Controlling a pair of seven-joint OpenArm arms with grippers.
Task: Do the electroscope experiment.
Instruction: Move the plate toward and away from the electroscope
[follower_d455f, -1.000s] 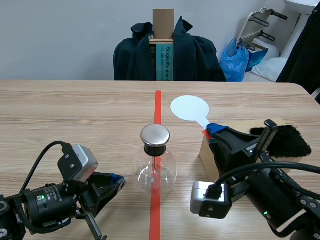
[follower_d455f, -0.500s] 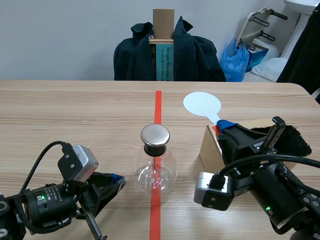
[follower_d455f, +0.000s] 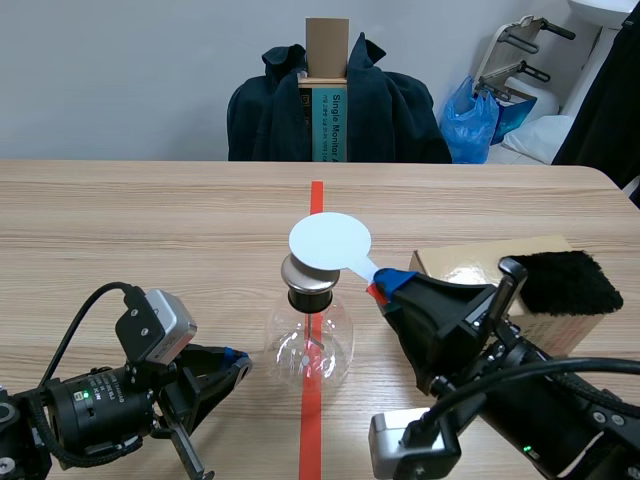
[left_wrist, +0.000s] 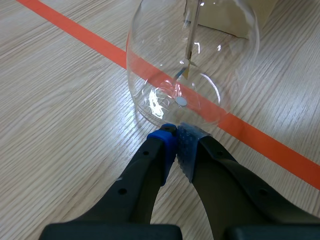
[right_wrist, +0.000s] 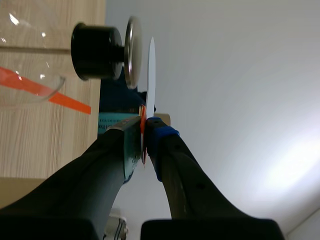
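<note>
Glass is the worry here: the electroscope (follower_d455f: 309, 340) is a thin clear flask standing upright on the red tape line (follower_d455f: 316, 210), topped by a black stopper (follower_d455f: 308, 298) and a round metal cap (follower_d455f: 309, 270). The right gripper (follower_d455f: 385, 288) is clamped on the handle of a white disc (follower_d455f: 329, 241), which hangs flat just over that cap (the right wrist view shows a sliver of gap). Pressing down too far or off-centre could tip the flask, or the handle could slip from the grip. The left gripper (left_wrist: 175, 140), fingers closed on nothing, sits just beside the flask's base — a nudge from it could shove the glass. Inside, a thin rod (left_wrist: 192, 30) carries small foil leaves (left_wrist: 186, 70).
</note>
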